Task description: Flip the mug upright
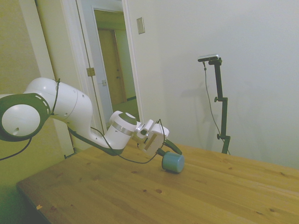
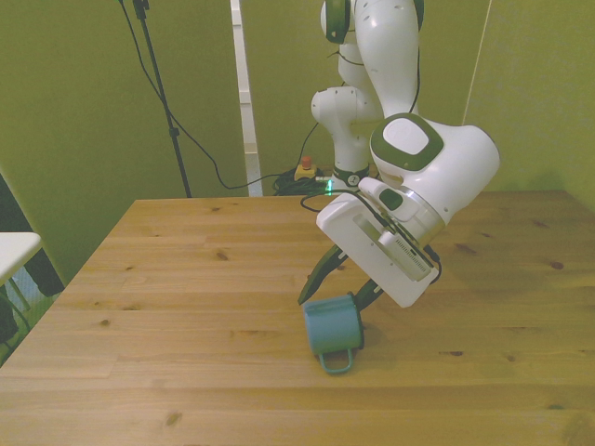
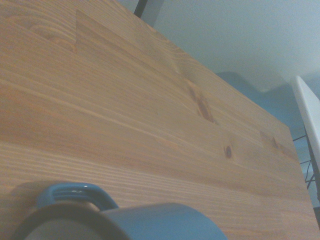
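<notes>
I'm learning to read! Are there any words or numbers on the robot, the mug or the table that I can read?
No words or numbers can be read here.
Gripper: its white body carries a small dark label, too small and blurred to read.
Mug: plain teal, no writing visible.
Table: bare wood grain and knots, no writing.
Plate on the wall: blank.

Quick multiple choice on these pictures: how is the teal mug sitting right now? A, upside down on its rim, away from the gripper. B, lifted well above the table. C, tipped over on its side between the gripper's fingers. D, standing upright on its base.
C: the mug lies tilted on its side on the table, handle toward the camera, with the gripper fingers on either side of it.
</notes>
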Controlling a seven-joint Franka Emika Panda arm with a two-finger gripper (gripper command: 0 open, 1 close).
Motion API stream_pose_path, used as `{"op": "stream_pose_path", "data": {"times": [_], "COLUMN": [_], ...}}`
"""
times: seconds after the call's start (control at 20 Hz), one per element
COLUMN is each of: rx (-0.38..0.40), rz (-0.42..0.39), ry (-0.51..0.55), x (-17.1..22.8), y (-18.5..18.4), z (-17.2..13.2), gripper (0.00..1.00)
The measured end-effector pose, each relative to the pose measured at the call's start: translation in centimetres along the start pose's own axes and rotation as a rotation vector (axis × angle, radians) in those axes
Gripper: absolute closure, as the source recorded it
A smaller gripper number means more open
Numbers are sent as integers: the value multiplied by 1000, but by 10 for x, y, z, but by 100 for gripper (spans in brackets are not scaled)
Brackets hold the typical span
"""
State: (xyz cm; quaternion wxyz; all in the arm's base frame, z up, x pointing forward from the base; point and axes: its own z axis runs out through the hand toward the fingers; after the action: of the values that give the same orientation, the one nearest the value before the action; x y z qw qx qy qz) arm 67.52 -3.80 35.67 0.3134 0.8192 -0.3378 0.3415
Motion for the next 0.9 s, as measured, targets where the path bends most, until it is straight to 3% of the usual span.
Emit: {"op": "stream_pose_path", "data": {"times": [0.9], "rx": [6], "rz": [50], "ry": [-34], "x": [22], "y": [2], "z": [-8], "gripper": [100]}}
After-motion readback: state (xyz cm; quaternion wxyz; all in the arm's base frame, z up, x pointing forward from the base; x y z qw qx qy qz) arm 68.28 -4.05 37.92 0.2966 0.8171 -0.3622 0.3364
